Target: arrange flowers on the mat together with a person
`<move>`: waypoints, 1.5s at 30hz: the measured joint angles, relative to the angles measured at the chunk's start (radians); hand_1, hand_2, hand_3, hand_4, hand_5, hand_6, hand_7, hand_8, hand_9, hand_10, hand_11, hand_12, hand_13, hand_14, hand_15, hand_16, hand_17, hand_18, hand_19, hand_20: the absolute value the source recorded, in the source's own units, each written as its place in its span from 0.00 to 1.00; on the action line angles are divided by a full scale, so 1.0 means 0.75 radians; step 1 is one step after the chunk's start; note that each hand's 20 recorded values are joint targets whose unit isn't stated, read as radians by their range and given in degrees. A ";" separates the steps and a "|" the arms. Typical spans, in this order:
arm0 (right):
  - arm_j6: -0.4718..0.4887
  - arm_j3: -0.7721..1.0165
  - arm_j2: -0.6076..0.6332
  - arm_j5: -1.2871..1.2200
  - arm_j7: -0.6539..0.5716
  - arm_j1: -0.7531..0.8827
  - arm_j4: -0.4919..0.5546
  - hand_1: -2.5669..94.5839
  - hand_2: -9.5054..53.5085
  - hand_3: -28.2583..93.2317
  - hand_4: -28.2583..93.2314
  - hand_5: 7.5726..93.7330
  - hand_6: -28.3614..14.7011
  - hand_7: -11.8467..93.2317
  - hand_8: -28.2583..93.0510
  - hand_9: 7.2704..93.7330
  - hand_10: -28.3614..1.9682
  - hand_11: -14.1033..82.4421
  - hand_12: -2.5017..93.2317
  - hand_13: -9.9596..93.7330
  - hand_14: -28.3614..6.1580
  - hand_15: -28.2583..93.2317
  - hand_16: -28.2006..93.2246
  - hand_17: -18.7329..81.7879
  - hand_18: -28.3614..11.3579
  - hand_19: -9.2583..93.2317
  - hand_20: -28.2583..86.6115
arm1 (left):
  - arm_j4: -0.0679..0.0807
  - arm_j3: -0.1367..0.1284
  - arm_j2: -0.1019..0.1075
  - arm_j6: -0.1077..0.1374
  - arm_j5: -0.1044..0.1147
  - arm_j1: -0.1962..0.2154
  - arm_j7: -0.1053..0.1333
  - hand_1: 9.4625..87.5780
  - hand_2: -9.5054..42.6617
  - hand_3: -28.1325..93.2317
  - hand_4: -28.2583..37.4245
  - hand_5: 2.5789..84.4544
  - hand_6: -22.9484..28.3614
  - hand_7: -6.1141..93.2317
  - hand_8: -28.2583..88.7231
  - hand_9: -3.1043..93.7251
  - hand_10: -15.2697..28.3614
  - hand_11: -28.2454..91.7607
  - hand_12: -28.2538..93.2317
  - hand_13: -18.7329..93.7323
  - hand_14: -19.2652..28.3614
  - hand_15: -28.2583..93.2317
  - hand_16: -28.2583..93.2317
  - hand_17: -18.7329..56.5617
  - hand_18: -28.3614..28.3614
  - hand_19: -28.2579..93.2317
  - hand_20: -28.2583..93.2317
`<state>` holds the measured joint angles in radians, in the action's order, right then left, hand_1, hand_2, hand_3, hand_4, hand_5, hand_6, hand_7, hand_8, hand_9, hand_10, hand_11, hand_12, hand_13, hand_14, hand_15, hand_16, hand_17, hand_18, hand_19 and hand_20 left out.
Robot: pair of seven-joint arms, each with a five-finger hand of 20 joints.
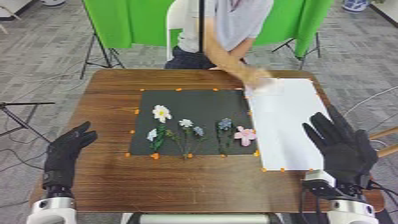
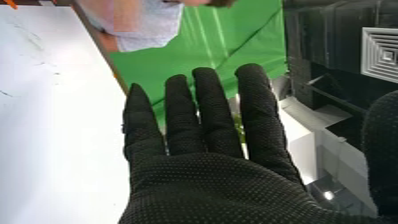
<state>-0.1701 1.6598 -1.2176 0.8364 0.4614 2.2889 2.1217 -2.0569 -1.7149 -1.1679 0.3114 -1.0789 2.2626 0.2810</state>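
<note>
On the brown table point(image 1: 195, 187) there is 1 dark mat point(image 1: 200, 102), and right of it 1 white sheet point(image 1: 280, 125). Small orange pieces point(image 1: 179, 90) are along their edges.

I can count 6 flower heads, all on the dark mat. The large white flower point(image 1: 161, 113) is toward the left, farther than the other 5. Nearer and slightly left of it is 1 pale flower point(image 1: 152, 134). Around the middle are 1 small white flower point(image 1: 186, 123) and 1 grey-blue flower point(image 1: 198, 131). More to the right come 1 blue flower point(image 1: 225, 123) and 1 pink flower point(image 1: 245, 135). Thin stems go toward the near edge.

The left hand point(image 1: 64, 152) is open and relaxed, left of the dark mat. The right hand point(image 1: 345, 152) is also open, with straight fingers, at the near right side of the white sheet.

From the far side, 1 person's hand point(image 1: 257, 79) is at the far end of the white sheet; it is blurred, so I cannot tell what it holds.
</note>
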 measured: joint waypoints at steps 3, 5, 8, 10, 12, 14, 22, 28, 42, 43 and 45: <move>0.001 0.000 0.000 0.000 -0.002 -0.002 -0.002 0.06 0.23 0.87 0.08 0.40 0.66 0.20 0.16 0.40 0.48 0.19 0.12 0.39 0.49 0.33 0.28 0.38 0.34 0.10 0.47 | 0.000 0.000 0.000 0.000 0.000 0.000 0.000 0.21 0.17 0.81 0.03 0.58 0.55 0.17 0.19 0.56 0.69 0.39 0.33 0.55 0.77 0.35 0.22 0.42 0.70 0.27 0.40; 0.002 -0.001 0.000 0.000 -0.003 -0.004 -0.003 0.06 0.23 0.87 0.08 0.41 0.66 0.20 0.16 0.40 0.48 0.19 0.12 0.40 0.50 0.33 0.28 0.38 0.34 0.10 0.47 | 0.000 -0.001 0.000 -0.001 0.000 0.000 0.000 0.21 0.17 0.81 0.03 0.58 0.56 0.17 0.19 0.56 0.69 0.39 0.33 0.55 0.77 0.35 0.22 0.42 0.70 0.27 0.40; 0.003 -0.002 0.001 0.000 -0.007 -0.009 -0.004 0.06 0.23 0.87 0.08 0.41 0.66 0.20 0.16 0.40 0.48 0.19 0.12 0.40 0.50 0.33 0.28 0.38 0.34 0.10 0.47 | 0.000 -0.001 0.000 -0.001 0.000 0.000 0.000 0.21 0.17 0.81 0.03 0.58 0.56 0.17 0.19 0.56 0.69 0.39 0.33 0.55 0.76 0.35 0.22 0.42 0.70 0.27 0.40; 0.004 -0.003 0.002 0.001 -0.011 -0.012 -0.006 0.06 0.23 0.87 0.08 0.41 0.66 0.20 0.16 0.40 0.48 0.19 0.13 0.40 0.50 0.33 0.28 0.38 0.34 0.10 0.47 | 0.000 -0.001 0.000 -0.001 0.000 0.000 0.001 0.21 0.17 0.80 0.03 0.58 0.56 0.17 0.19 0.56 0.69 0.39 0.33 0.55 0.76 0.35 0.22 0.42 0.70 0.27 0.40; 0.005 -0.004 0.003 0.001 -0.014 -0.017 -0.009 0.06 0.23 0.87 0.08 0.41 0.66 0.20 0.16 0.40 0.47 0.19 0.13 0.40 0.50 0.33 0.28 0.38 0.34 0.10 0.47 | 0.000 -0.001 0.000 -0.001 0.000 0.000 0.001 0.21 0.17 0.81 0.03 0.58 0.56 0.17 0.19 0.56 0.69 0.39 0.33 0.55 0.77 0.35 0.22 0.42 0.70 0.27 0.40; 0.006 -0.006 0.004 0.001 -0.018 -0.020 -0.011 0.06 0.23 0.87 0.08 0.41 0.66 0.20 0.16 0.41 0.47 0.19 0.13 0.40 0.50 0.33 0.28 0.38 0.34 0.10 0.47 | 0.000 -0.002 0.000 -0.001 0.000 0.000 0.002 0.21 0.17 0.80 0.03 0.58 0.56 0.17 0.19 0.56 0.69 0.39 0.33 0.55 0.77 0.35 0.23 0.42 0.70 0.27 0.40; 0.014 -0.010 0.008 0.001 -0.025 -0.027 -0.013 0.05 0.23 0.87 0.08 0.42 0.66 0.20 0.16 0.41 0.47 0.19 0.13 0.40 0.49 0.33 0.28 0.38 0.34 0.10 0.47 | 0.001 -0.003 0.000 -0.001 0.000 0.000 0.007 0.21 0.17 0.80 0.03 0.58 0.56 0.17 0.19 0.56 0.69 0.39 0.33 0.55 0.77 0.35 0.23 0.42 0.70 0.27 0.40; 0.015 -0.013 0.009 0.002 -0.027 -0.030 -0.014 0.05 0.23 0.87 0.08 0.42 0.66 0.20 0.16 0.41 0.47 0.19 0.13 0.40 0.50 0.33 0.28 0.38 0.34 0.10 0.47 | 0.001 -0.003 0.000 -0.001 0.000 0.000 0.011 0.21 0.17 0.81 0.03 0.58 0.56 0.17 0.19 0.56 0.69 0.39 0.33 0.55 0.77 0.35 0.23 0.42 0.70 0.27 0.40; 0.016 -0.018 0.010 0.006 -0.043 -0.031 -0.015 0.05 0.23 0.87 0.08 0.43 0.65 0.20 0.16 0.43 0.46 0.20 0.13 0.41 0.49 0.33 0.28 0.38 0.34 0.10 0.47 | 0.001 -0.002 -0.001 -0.001 0.001 0.000 0.010 0.21 0.17 0.81 0.03 0.58 0.56 0.17 0.19 0.56 0.69 0.39 0.33 0.55 0.76 0.35 0.22 0.42 0.70 0.27 0.40; 0.017 -0.018 0.010 0.007 -0.045 -0.031 -0.015 0.05 0.23 0.87 0.08 0.43 0.65 0.20 0.16 0.43 0.46 0.20 0.13 0.41 0.49 0.33 0.28 0.38 0.34 0.10 0.47 | 0.001 -0.002 -0.001 -0.001 0.001 0.000 0.010 0.21 0.17 0.81 0.03 0.58 0.56 0.17 0.19 0.56 0.69 0.39 0.33 0.55 0.76 0.35 0.22 0.42 0.70 0.27 0.40; 0.019 -0.018 0.009 0.009 -0.049 -0.031 -0.015 0.05 0.23 0.86 0.08 0.43 0.65 0.20 0.16 0.43 0.45 0.20 0.13 0.41 0.49 0.33 0.28 0.38 0.34 0.10 0.47 | 0.001 -0.002 -0.001 -0.001 0.001 0.000 0.010 0.21 0.17 0.81 0.03 0.58 0.56 0.17 0.19 0.56 0.69 0.39 0.33 0.55 0.76 0.35 0.22 0.42 0.70 0.27 0.40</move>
<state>-0.1561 1.6463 -1.2107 0.8429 0.4245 2.2659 2.1101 -2.0565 -1.7163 -1.1688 0.3106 -1.0780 2.2624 0.2882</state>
